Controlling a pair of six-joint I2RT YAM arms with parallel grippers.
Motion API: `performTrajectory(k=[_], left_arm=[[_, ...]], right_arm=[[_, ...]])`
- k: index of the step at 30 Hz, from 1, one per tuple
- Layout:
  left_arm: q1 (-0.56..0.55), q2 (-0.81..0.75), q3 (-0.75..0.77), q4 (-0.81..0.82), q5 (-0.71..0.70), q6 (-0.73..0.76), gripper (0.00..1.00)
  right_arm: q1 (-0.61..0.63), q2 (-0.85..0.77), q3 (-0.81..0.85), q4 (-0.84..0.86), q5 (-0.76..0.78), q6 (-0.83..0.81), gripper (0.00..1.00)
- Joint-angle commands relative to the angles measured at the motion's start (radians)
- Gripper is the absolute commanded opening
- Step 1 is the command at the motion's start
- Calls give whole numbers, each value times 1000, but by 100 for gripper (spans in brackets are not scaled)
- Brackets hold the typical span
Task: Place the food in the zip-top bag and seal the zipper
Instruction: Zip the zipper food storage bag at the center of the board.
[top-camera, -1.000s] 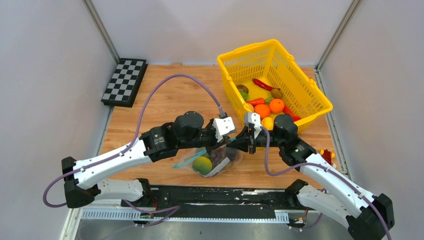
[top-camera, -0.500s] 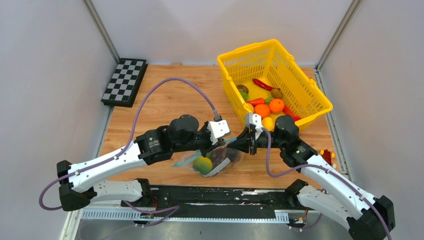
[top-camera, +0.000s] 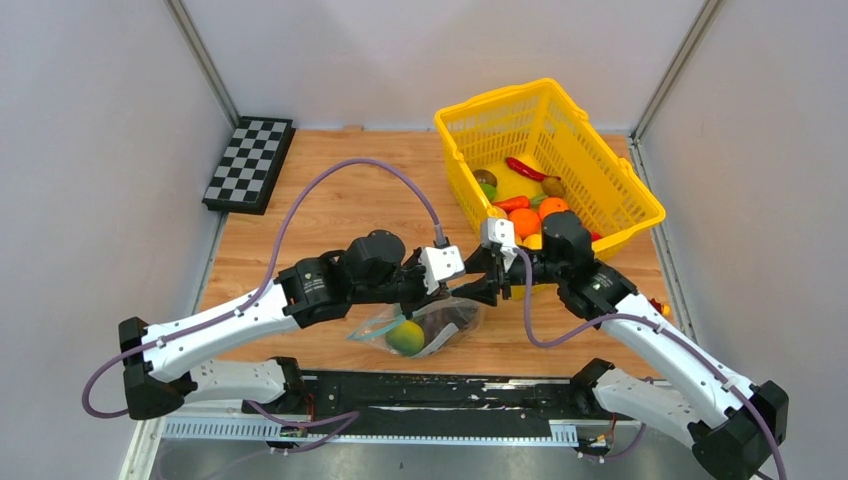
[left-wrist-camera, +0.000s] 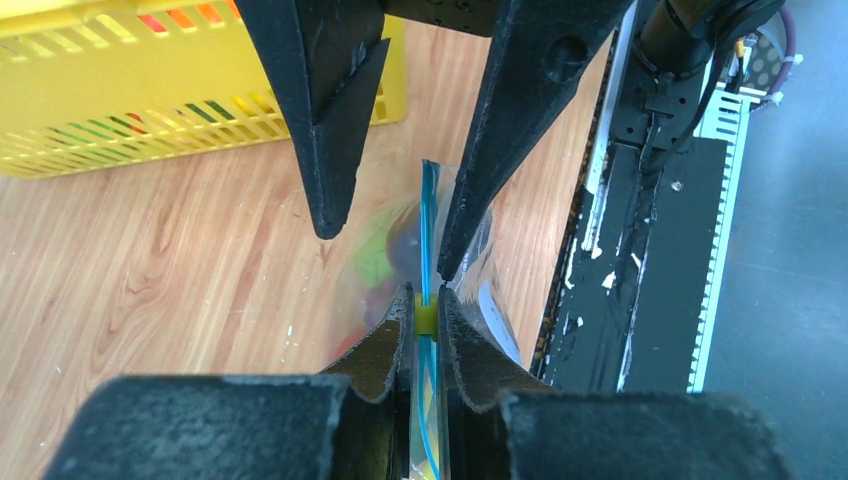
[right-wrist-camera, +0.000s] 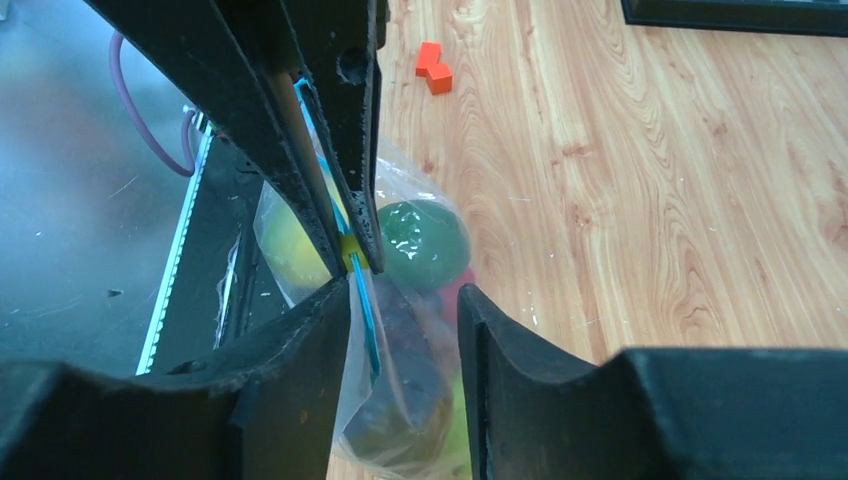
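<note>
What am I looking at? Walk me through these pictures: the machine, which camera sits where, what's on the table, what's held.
Two robot arms are bolted to the near edge of a wooden table. The wide picture is taken from above and behind them. The other two pictures come from a camera on each wrist, looking out past that arm's own fingers. On the table are a yellow basket of fruit and vegetables, a checkerboard and, near the arms, a clear zip-top bag with fruit inside. The left gripper is shut on the bag's teal zipper. The right gripper is open, one finger on each side of the same strip, and grips nothing.
</note>
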Motion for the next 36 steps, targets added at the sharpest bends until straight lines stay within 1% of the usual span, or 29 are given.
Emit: performTrajectory(k=[1, 4, 10, 13, 17, 22, 25, 31, 36], left_arm=[[0, 8, 58, -3, 16, 13, 0], [1, 5, 51, 2, 14, 6, 0], [1, 0, 45, 1, -4, 16, 0], [0, 2, 45, -20, -14, 16, 0], [1, -19, 10, -23, -34, 20, 0], [1, -66, -52, -22, -60, -7, 0], [1, -99, -78, -65, -95, -36, 0], [1, -183, -118, -119, -162, -74, 0], [1, -216, -98, -145, -190, -65, 0]], right_arm=[[19, 12, 74, -113, -9, -119, 38], [26, 23, 82, -162, -15, -154, 21], [28, 13, 85, -187, -1, -174, 0], [28, 4, 82, -165, 31, -159, 0], [28, -33, 47, -65, 122, -84, 0], [24, -75, -20, 45, 361, 9, 0], [12, -100, -38, 86, 438, 46, 0], [-1, -80, -29, 75, 416, 58, 0], [0, -68, -21, 76, 312, 43, 0]])
